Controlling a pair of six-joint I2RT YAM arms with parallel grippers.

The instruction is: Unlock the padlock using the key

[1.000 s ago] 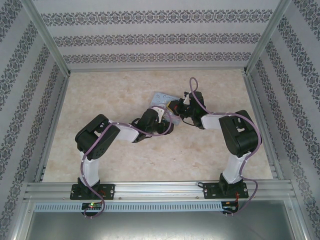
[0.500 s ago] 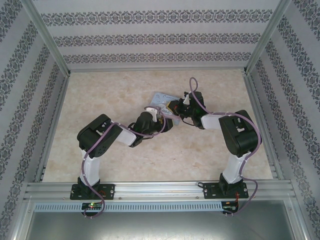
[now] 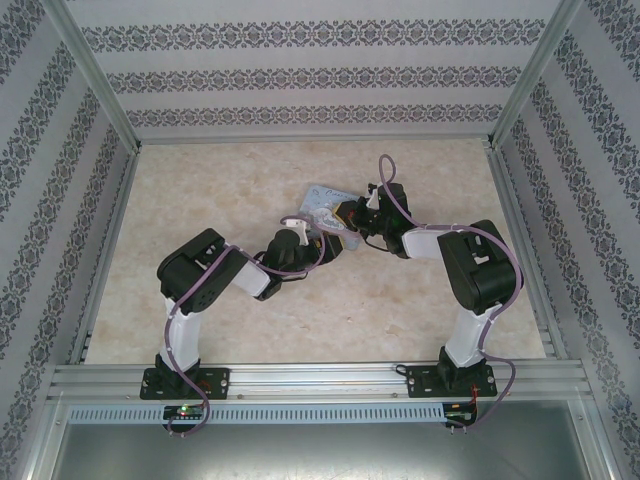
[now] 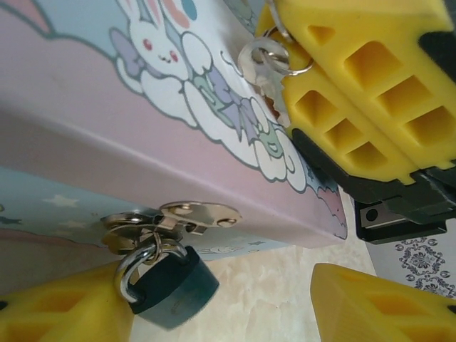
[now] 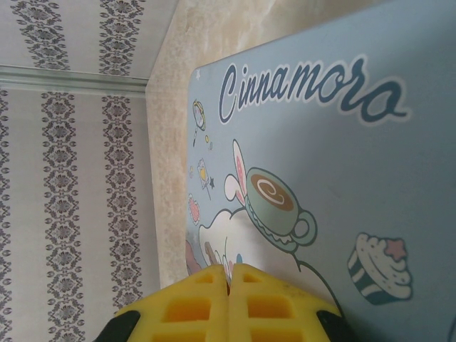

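The teal-blue padlock (image 4: 171, 285) hangs by its metal shackle from the brass hasp (image 4: 192, 214) on the front of a pale blue cartoon tin (image 4: 107, 121). My left gripper (image 4: 221, 299) is open around it, and the lock rests next to the left yellow finger (image 4: 57, 313), well apart from the other. My right gripper (image 5: 229, 274) is shut over the tin's lid (image 5: 342, 164). In the left wrist view its yellow fingers (image 4: 370, 85) pinch the small silvery key (image 4: 265, 65), whose head and ring stick out. From above, both grippers (image 3: 322, 243) (image 3: 350, 214) meet at the tin (image 3: 322, 195).
The tin lies tilted on the marble-patterned table (image 3: 230, 180), near its middle. Patterned walls (image 3: 300, 70) close the back and both sides, and a metal rail (image 3: 320, 378) with the arm bases runs along the near edge.
My left arm has turned its gripper in place, and its fingers have narrowed slightly. The right arm and the tin have stayed put.
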